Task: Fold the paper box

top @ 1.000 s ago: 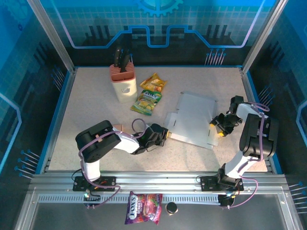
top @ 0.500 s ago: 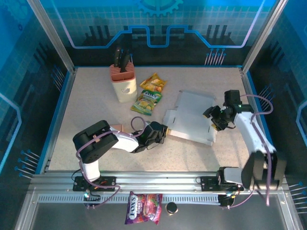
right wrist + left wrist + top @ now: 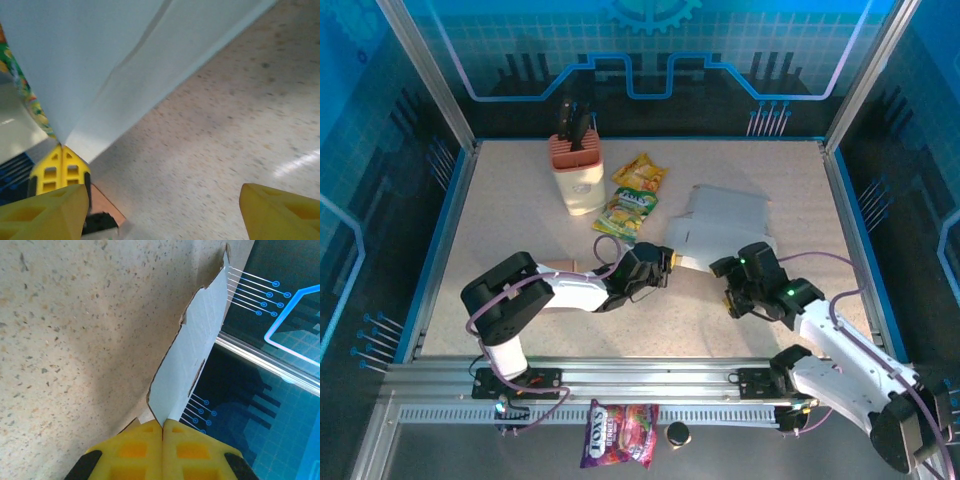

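Note:
The paper box (image 3: 725,222) is a flat white cut sheet in the middle right of the table, its near-left corner raised off the surface. My left gripper (image 3: 667,266) is shut on that corner. In the left wrist view the yellow fingers (image 3: 135,450) pinch the paper box (image 3: 197,345) edge, and the sheet stands up away from them. My right gripper (image 3: 729,288) hovers just in front of the sheet's near edge, open, nothing between its fingers. In the right wrist view my right gripper (image 3: 160,215) faces the paper box (image 3: 115,55) underside, with bare table below.
A knife block (image 3: 578,176) stands at the back left. Two snack packets (image 3: 640,172) (image 3: 627,213) lie beside it. A brown flat piece (image 3: 570,267) lies under the left arm. A candy bag (image 3: 618,433) rests on the front rail. Blue walls ring the table.
My right arm left the sheet's right edge and swung round to its near side, jaws widening. The left gripper, still shut on the corner, lifted it and pushed the sheet back.

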`<state>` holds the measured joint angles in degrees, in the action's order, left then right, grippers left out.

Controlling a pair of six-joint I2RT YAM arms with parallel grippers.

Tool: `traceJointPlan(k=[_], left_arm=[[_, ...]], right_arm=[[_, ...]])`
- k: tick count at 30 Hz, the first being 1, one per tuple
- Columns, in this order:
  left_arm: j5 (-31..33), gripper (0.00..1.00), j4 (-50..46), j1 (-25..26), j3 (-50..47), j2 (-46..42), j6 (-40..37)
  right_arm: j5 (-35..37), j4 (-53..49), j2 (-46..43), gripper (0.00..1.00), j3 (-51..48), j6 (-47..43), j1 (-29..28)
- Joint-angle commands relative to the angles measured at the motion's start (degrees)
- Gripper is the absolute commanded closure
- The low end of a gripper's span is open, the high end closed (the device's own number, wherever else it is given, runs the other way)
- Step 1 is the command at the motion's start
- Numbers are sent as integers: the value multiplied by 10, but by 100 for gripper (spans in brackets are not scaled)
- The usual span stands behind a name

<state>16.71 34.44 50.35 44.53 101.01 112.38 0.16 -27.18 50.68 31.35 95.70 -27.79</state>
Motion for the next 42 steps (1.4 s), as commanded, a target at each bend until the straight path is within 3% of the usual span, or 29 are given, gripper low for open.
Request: traceJointPlan(k=[1, 6, 15, 27, 33, 34, 39, 42], left_arm=[[4, 100, -20, -4, 15, -22, 11], [2, 100, -30, -3, 21, -30, 14], [0, 100, -35, -2, 28, -34, 21], [0, 100, -38, -1, 38, -31, 28], [-8, 100, -43, -2, 41, -37, 21], [-11, 100, -53, -2, 42, -42, 16], [-56, 63, -140, -13, 52, -93, -54], [-87, 55, -216, -30, 65, -141, -163]], right_arm=[[59, 116, 16, 19, -18, 43, -9], [87, 198, 47, 21, -35, 48, -9], [90, 223, 73, 35, -27, 37, 0], [94, 206, 49, 72, -10, 23, 27], [93, 188, 52, 99, 11, 15, 42], [93, 179, 54, 100, 21, 10, 46], [72, 139, 73, 100, 90, -45, 72], [51, 104, 91, 100, 145, -68, 88]])
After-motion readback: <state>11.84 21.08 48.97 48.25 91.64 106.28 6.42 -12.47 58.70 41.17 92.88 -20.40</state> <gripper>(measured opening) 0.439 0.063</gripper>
